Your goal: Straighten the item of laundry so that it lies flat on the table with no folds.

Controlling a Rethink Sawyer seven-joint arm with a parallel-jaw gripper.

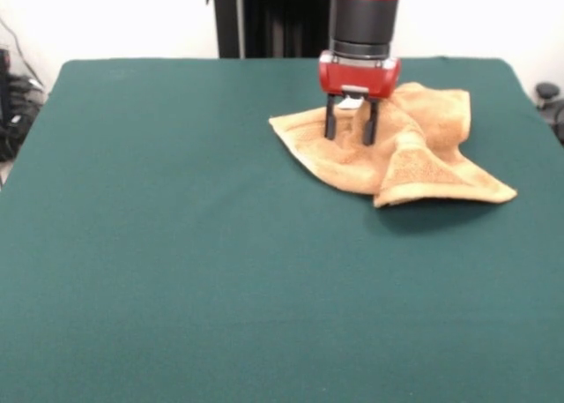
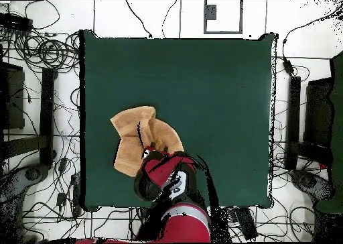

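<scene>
The item of laundry (image 1: 414, 152), a tan-orange terry towel, lies crumpled at the far right of the dark green table (image 1: 176, 244). Several folds bunch up in it, and one corner is flipped over toward the front, showing a woven border band (image 1: 427, 169). My gripper (image 1: 350, 134) hangs straight down over the towel's left part. Its two black fingers (image 1: 330, 121) stand apart, open, with their tips on or just above the cloth. In the overhead view the towel (image 2: 134, 137) sits by the table's (image 2: 214, 94) lower left edge, and the red arm (image 2: 171, 181) covers part of it.
Green tabletop spreads wide to the left of and in front of the towel in the front view. Tangled cables (image 2: 47, 53) lie on the floor around the table. Dark equipment (image 2: 315, 120) stands beside it, and a black object (image 1: 548, 94) sits past the right edge.
</scene>
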